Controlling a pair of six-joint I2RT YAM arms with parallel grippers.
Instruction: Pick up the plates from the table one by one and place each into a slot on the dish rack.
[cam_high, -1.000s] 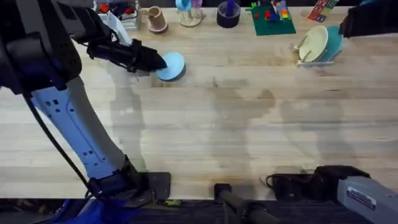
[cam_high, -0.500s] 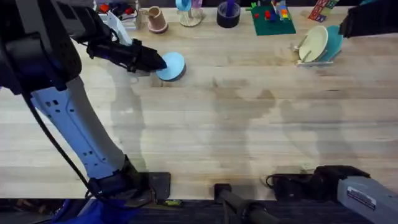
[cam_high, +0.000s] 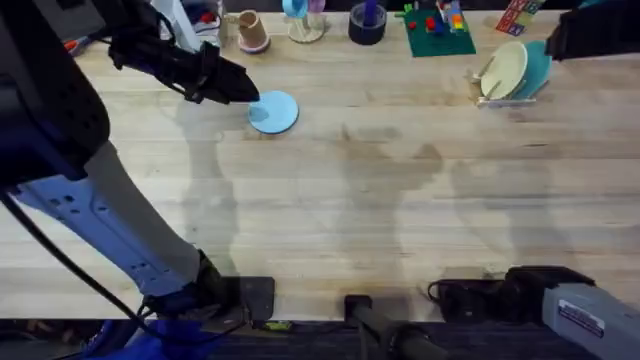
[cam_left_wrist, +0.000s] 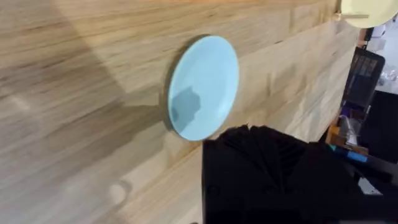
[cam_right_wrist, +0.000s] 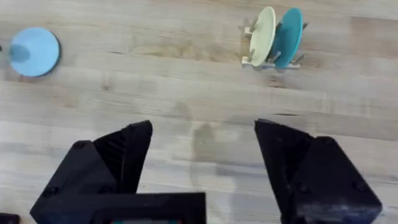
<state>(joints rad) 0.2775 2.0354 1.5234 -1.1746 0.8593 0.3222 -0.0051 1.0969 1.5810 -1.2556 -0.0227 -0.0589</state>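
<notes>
A pale sky blue plate (cam_high: 273, 112) lies flat on the table (cam_high: 380, 200), far left of centre. My left gripper (cam_high: 238, 88) hovers just to its left, its black tip beside the plate's rim and apart from it. The left wrist view has the same plate (cam_left_wrist: 204, 87) beyond a black finger (cam_left_wrist: 267, 168). The dish rack (cam_high: 508, 97) stands at the far right with a cream-yellow plate (cam_high: 503, 68) and a teal plate (cam_high: 537, 66) upright in it. My right gripper (cam_right_wrist: 202, 134) is open and holds nothing, with the rack (cam_right_wrist: 270, 61) and blue plate (cam_right_wrist: 34, 51) far ahead.
Along the far edge stand a green baseplate with bricks (cam_high: 438, 30), a dark tape roll (cam_high: 367, 22), a tan cup (cam_high: 252, 32) and other small items. The right arm (cam_high: 560, 300) reaches out from the near right edge to the far right corner.
My left gripper has drawn back up and to the left, off the blue plate's edge. The plate now lies flat, shifted slightly toward me. The right arm has not moved.
</notes>
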